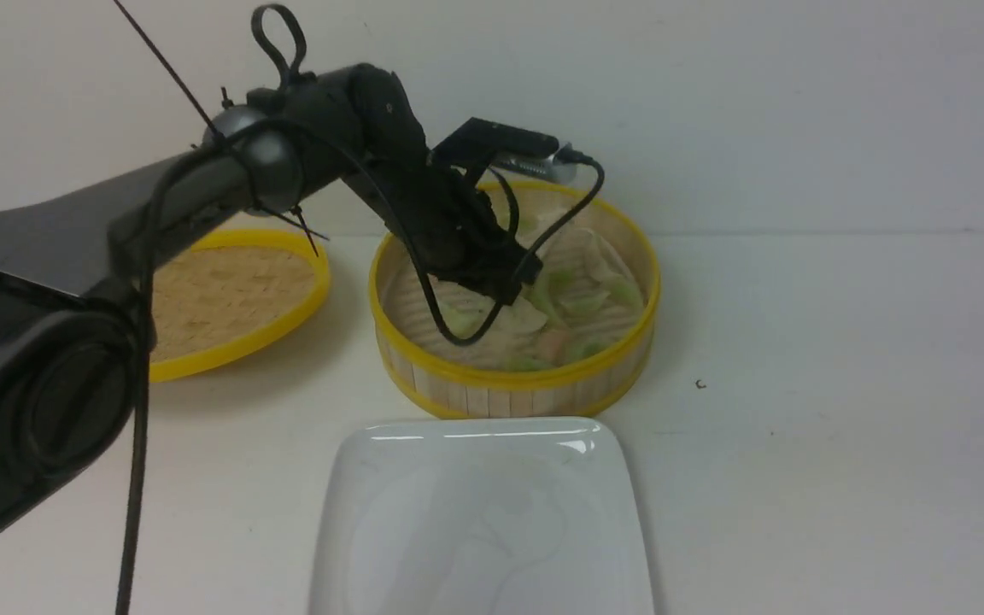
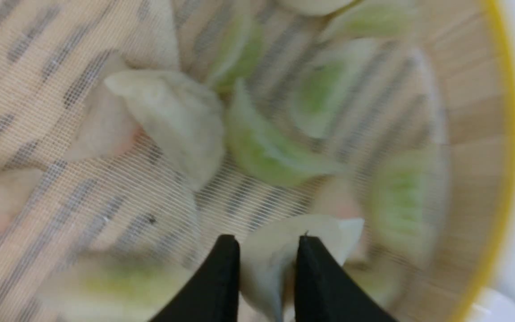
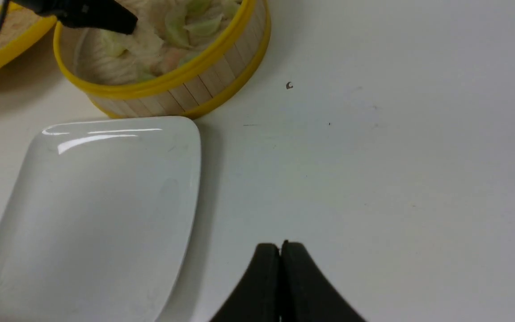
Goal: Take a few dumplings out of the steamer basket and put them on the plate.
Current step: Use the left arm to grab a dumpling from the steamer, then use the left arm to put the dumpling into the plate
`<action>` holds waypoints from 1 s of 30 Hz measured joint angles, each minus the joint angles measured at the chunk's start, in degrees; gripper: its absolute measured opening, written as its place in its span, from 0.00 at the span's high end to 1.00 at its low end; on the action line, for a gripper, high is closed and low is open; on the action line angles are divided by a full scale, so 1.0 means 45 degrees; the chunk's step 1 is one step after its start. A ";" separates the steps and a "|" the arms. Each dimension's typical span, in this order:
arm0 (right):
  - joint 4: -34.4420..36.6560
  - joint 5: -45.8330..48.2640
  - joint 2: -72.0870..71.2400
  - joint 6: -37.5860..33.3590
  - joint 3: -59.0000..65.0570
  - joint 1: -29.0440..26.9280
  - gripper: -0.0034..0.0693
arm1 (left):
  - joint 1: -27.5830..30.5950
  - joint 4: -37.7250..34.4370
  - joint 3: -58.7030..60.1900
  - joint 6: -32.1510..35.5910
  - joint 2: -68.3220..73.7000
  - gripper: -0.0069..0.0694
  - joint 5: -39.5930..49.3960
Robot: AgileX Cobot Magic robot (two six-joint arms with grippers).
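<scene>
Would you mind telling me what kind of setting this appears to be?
Likely a lab tabletop staged for food serving: plain white table, bamboo steamer basket of dumplings, white plate.

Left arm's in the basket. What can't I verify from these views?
- Left claw: front view, tips hidden behind its own wrist and cable.
- Whitish dumpling it pinches: left wrist view, blurred, lower part cut off by the frame edge; lifted or not, unclear.
- Plate: front view, near edge cut off.
</scene>
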 joint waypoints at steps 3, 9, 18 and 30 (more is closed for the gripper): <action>0.0038 0.0056 0.0000 0.0000 0.0000 0.0000 0.97 | 0.0000 0.0022 -0.0508 -0.0150 -0.0978 0.73 0.1182; 0.0048 0.0170 0.0000 -0.0067 0.0000 0.0000 0.97 | -0.0014 0.0055 -0.0717 -0.0245 -0.3080 0.73 0.3234; 0.0052 0.0298 0.0010 -0.0192 -0.0002 0.0000 0.97 | -0.0066 0.0483 0.4693 -0.1166 -0.5899 0.73 0.3332; 0.0321 0.0186 0.0949 -0.1273 -0.0206 0.0000 0.97 | -0.0566 0.0595 1.0088 -0.1211 -0.4984 0.67 0.0009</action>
